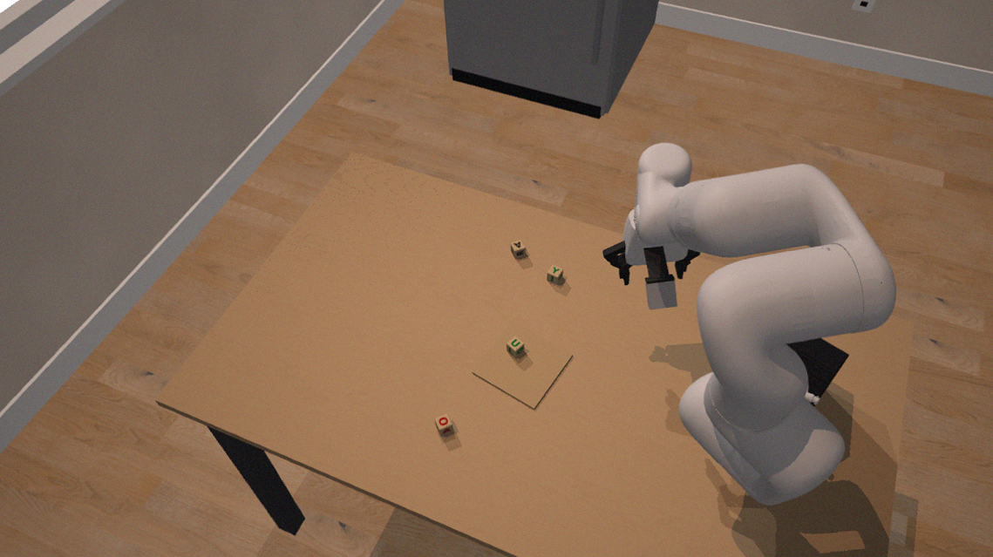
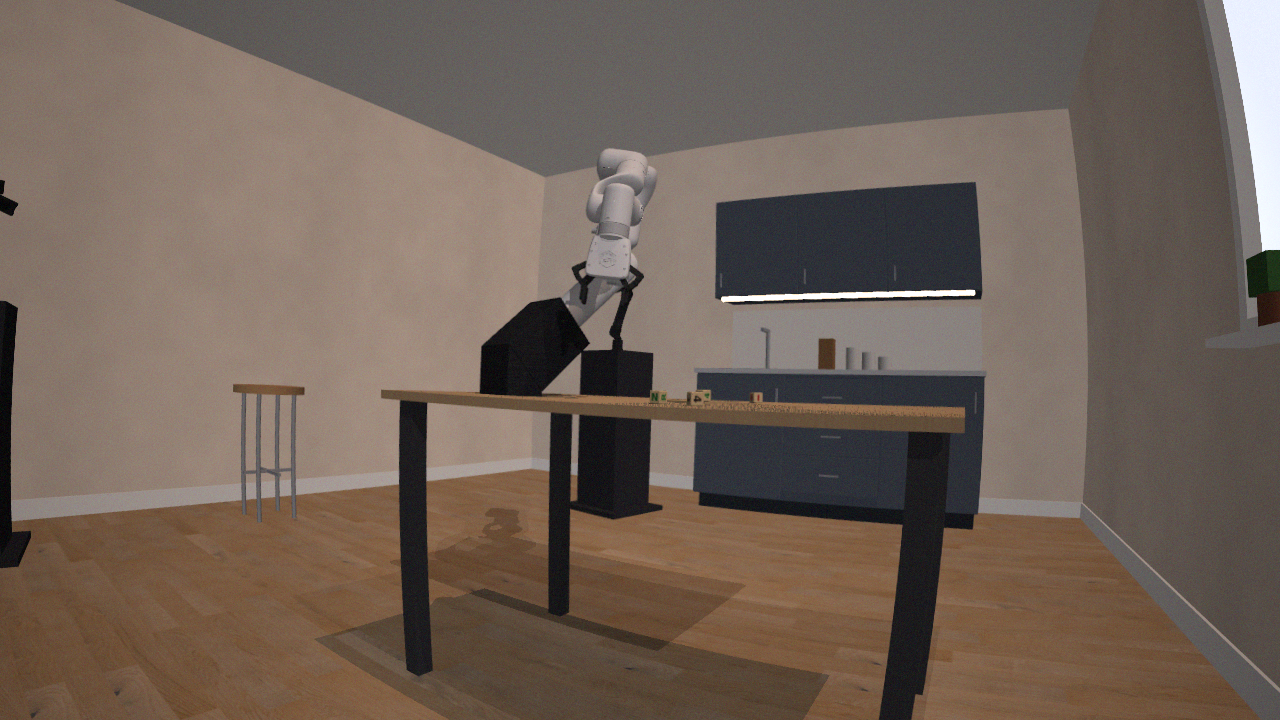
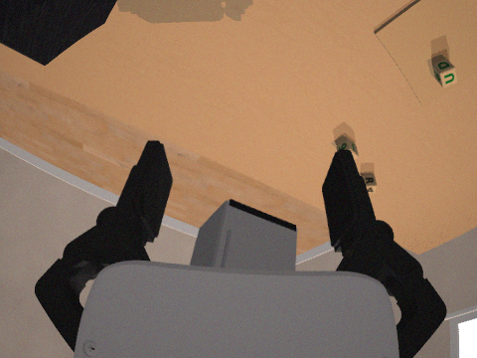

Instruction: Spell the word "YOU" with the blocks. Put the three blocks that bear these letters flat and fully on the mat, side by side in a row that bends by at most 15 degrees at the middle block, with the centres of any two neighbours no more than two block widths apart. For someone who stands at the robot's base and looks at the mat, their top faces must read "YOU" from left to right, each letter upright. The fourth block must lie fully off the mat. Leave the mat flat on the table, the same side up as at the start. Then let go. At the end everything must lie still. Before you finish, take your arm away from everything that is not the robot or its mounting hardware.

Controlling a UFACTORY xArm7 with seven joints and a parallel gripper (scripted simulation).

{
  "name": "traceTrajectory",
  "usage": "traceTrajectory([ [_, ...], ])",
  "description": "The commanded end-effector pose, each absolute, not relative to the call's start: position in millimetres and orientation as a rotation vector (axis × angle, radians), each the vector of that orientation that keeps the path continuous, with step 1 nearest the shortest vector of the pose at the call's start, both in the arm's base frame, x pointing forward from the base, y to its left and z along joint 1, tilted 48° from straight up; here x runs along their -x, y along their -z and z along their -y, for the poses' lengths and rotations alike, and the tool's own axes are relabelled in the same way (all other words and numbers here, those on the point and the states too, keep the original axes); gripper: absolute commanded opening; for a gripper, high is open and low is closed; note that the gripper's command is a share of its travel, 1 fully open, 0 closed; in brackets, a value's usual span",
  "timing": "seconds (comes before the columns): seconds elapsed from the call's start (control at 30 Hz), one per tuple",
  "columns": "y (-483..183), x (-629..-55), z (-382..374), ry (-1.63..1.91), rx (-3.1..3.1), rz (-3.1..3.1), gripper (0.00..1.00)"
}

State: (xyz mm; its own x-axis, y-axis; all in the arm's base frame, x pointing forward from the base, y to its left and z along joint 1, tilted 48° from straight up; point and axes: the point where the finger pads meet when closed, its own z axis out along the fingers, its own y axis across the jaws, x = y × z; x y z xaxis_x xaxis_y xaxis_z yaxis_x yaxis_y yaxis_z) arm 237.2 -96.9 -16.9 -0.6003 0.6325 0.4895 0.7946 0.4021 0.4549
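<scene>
Four small wooden letter blocks lie on the table. The Y block with a green letter and a block with a dark letter that looks like an A lie close together at the far side. The U block sits on the mat, near its corner. The mat is table-coloured and only two of its edges show. The O block with a red letter lies off the mat near the table's front edge. My gripper is open and empty, high above the table, to the right of the Y block.
The robot base stands on the table's right side, with a black box behind it. A grey cabinet stands on the floor beyond the table. The table's front-left edge is close to the O block.
</scene>
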Motion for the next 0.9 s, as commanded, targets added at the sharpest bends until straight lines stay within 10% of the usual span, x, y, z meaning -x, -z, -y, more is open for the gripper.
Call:
traceTrajectory([
  [0.0,16.8,-237.8,98.5,0.983,1.261,2.423,1.0],
  [0.87,-20.9,-319.6,63.0,1.08,1.041,2.388,1.0],
])
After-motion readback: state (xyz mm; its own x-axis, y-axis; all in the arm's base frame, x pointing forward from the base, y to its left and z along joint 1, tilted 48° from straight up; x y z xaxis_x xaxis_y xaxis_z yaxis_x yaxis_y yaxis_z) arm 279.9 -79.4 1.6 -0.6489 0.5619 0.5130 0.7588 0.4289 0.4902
